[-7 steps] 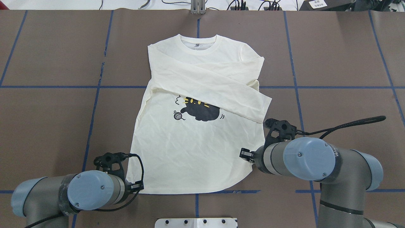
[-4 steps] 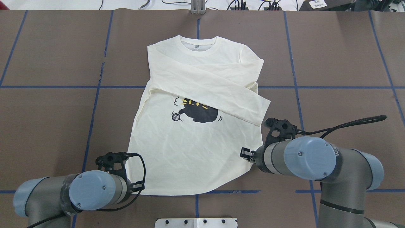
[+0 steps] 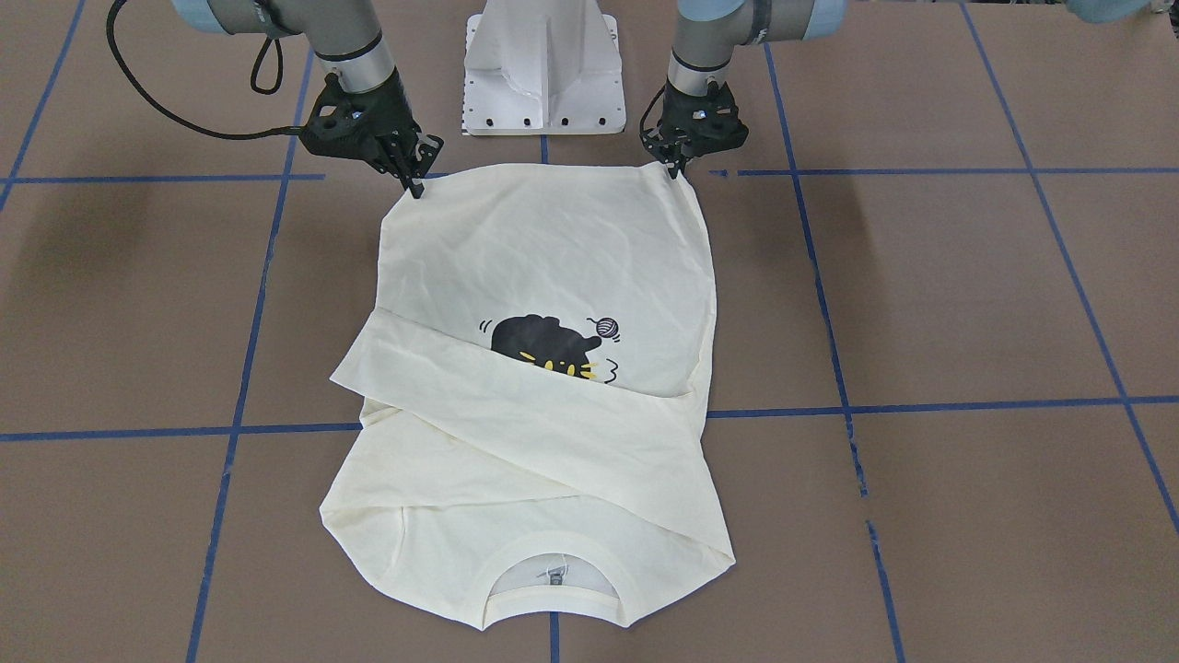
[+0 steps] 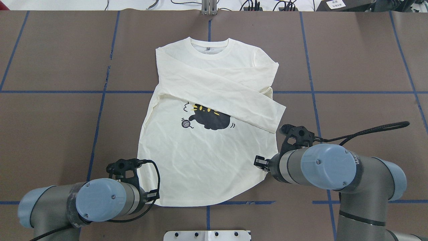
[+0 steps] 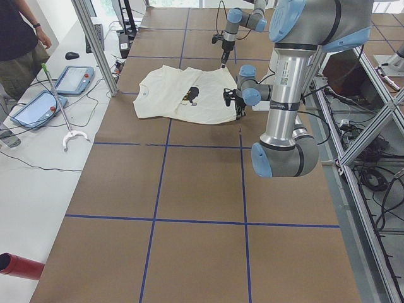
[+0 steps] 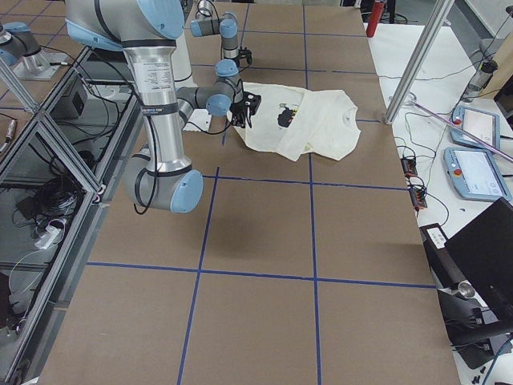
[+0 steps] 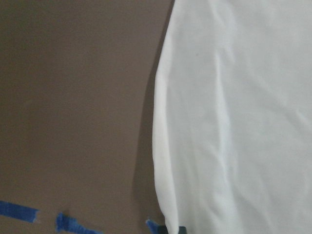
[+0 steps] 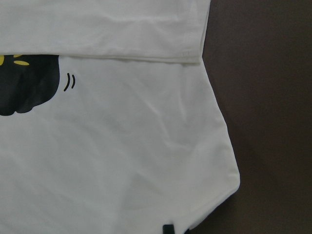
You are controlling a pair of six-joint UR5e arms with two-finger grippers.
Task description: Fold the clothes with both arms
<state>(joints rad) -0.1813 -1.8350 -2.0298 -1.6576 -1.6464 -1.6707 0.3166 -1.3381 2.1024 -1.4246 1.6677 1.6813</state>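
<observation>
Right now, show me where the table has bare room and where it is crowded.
Bare brown table lies wide on both sides of the shirt, and between its collar and the far edge. Crowded: the near edge, where the left hand and right hand sit at the hem corners, by the white pedestal.

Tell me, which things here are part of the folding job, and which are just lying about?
In the job:
shirt
left gripper and right gripper, each pinching a hem corner

Lying about, on the side bench:
tablets
grabber stick
red tube
</observation>
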